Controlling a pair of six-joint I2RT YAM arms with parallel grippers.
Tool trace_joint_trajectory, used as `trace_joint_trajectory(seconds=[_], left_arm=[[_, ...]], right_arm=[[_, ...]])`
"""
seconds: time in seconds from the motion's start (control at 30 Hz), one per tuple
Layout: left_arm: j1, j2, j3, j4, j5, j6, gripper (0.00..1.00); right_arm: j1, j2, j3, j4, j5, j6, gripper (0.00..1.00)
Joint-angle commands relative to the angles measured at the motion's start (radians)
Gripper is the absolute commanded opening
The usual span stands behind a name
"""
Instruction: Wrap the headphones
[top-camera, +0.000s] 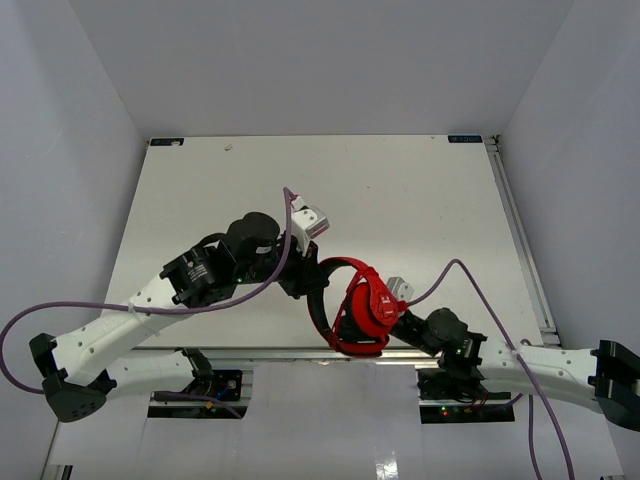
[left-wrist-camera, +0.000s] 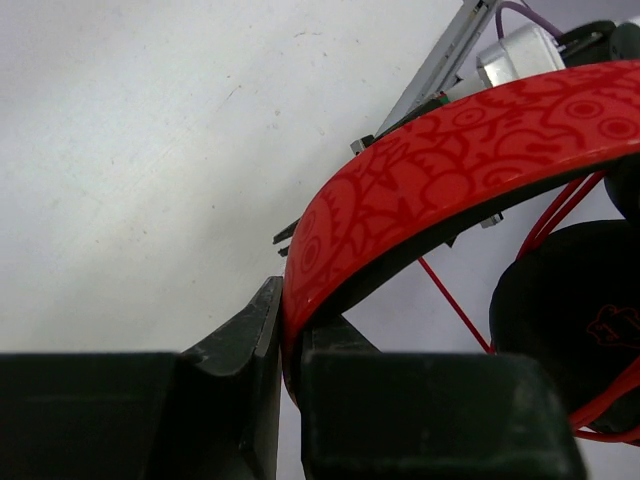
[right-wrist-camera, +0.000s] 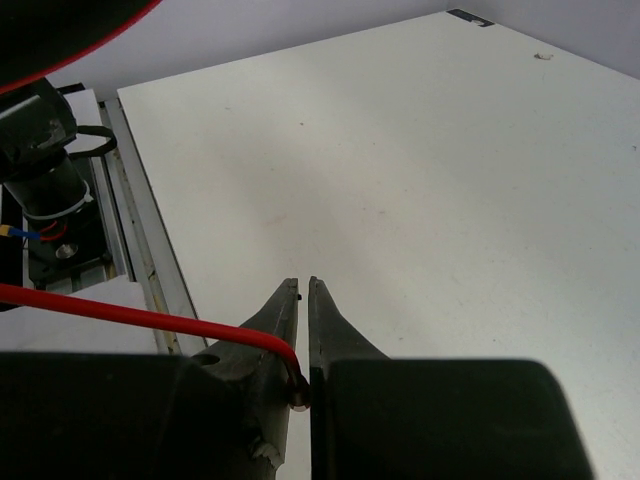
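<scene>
Near the front edge of the table (top-camera: 400, 200), between the two arms, you have the headphones (top-camera: 365, 305) held up, apparently off the surface.

Findings:
- The left gripper (left-wrist-camera: 285, 325) is clenched on the headband (left-wrist-camera: 450, 170), one jaw on the red outer face and the other on the black lining. The grasp looks firm and sits low on one side of the band.
- The right gripper (right-wrist-camera: 304, 285) is closed to a sliver. The cable (right-wrist-camera: 130, 318) runs in from the left and bends down into the gap deep at the root of the jaws, not at the tips.
- An earcup (left-wrist-camera: 570, 320) hangs just beside the band, with strands of cable crossing in front of it. The plug cannot be seen.

Recommendations for the wrapping step:
- Keep your left arm as the fixed anchor and do not let the band rotate in its jaws.
- Carry the cable with your right arm around the band in a smooth loop under light tension — enough to lay each turn snug, not enough to drag the band.
- Lay each new turn beside the one before it, clear of the left jaws.
- Because the cable sits deep in the right jaws, it may slip or kink there, so move slowly through direction changes.
</scene>
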Motion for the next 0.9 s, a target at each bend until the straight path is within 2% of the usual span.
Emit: trace_joint_trajectory(seconds=[0.0, 0.2, 0.27, 0.43, 0.53, 0.63, 0.87], left_arm=[[-0.010, -0.046, 0.064, 0.027, 0.247, 0.267, 0.00], [-0.010, 0.044, 0.074, -0.107, 0.147, 0.541, 0.00], [-0.007, 0.077, 0.068, -0.131, 0.064, 0.610, 0.00], [0.018, 0.175, 0.075, -0.160, -0.039, 0.759, 0.00], [0.065, 0.234, 0.101, -0.138, -0.120, 0.803, 0.00], [0.157, 0.286, 0.124, -0.128, -0.104, 0.839, 0.00], [0.188, 0.246, -0.043, 0.079, -0.151, 0.995, 0.00]], right_arm=[[-0.009, -0.051, 0.091, -0.198, 0.087, -0.004, 0.08], [-0.009, -0.081, 0.203, -0.413, 0.138, 0.029, 0.08], [-0.009, -0.073, 0.209, -0.428, 0.136, 0.036, 0.08], [-0.009, -0.012, 0.214, -0.428, 0.159, 0.059, 0.08], [-0.010, 0.023, 0.215, -0.429, 0.172, 0.096, 0.08], [-0.011, 0.059, 0.205, -0.429, 0.201, 0.125, 0.08], [-0.034, 0.077, 0.190, -0.428, 0.300, 0.138, 0.08]])
